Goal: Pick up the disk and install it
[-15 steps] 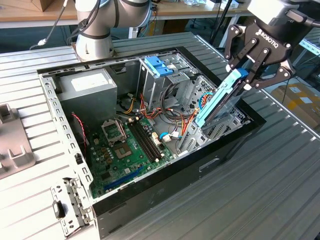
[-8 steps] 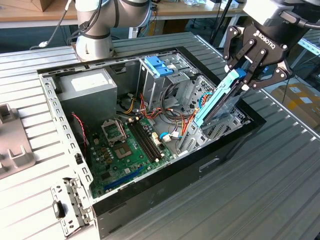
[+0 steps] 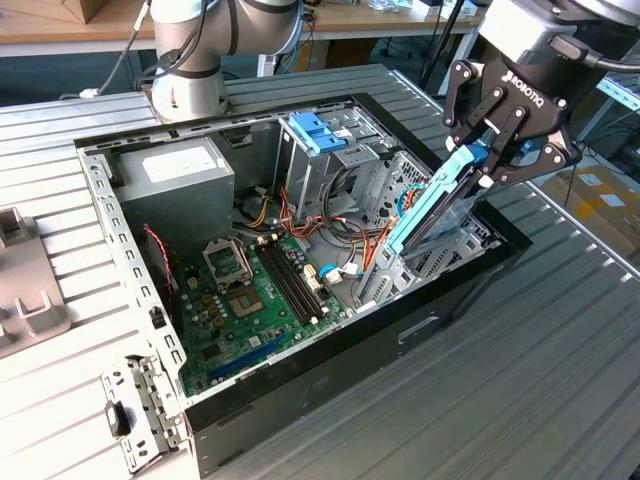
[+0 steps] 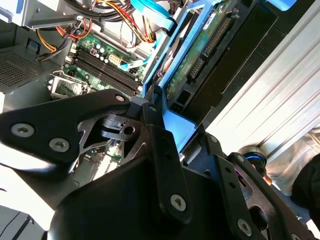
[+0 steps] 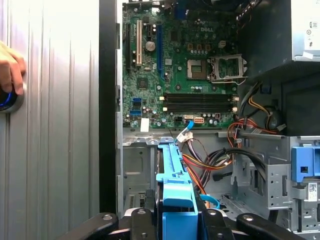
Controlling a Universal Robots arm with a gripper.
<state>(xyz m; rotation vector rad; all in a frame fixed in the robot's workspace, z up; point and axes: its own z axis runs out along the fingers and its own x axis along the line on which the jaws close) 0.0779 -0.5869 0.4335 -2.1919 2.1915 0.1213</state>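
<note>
Lying on the ribbed metal counter (image 3: pixel 570 340), the open computer case (image 3: pixel 330 370) shows a grey power-supply box (image 3: pixel 175 170) toward the exterior view's left and a green motherboard (image 3: pixel 250 300) on its floor. At the case's end toward the exterior view's right the disk (image 3: pixel 432 212) leans steeply, lower end down inside the metal drive bay (image 3: pixel 400 272), upper end above the rim. The gripper (image 3: pixel 483 160) has its fingers (image 4: pixel 162 145) pinching the disk's blue end tab, and in the first wrist view a person's hand (image 5: pixel 11 70) rests on a round blue-lit button (image 5: pixel 7 102).
</note>
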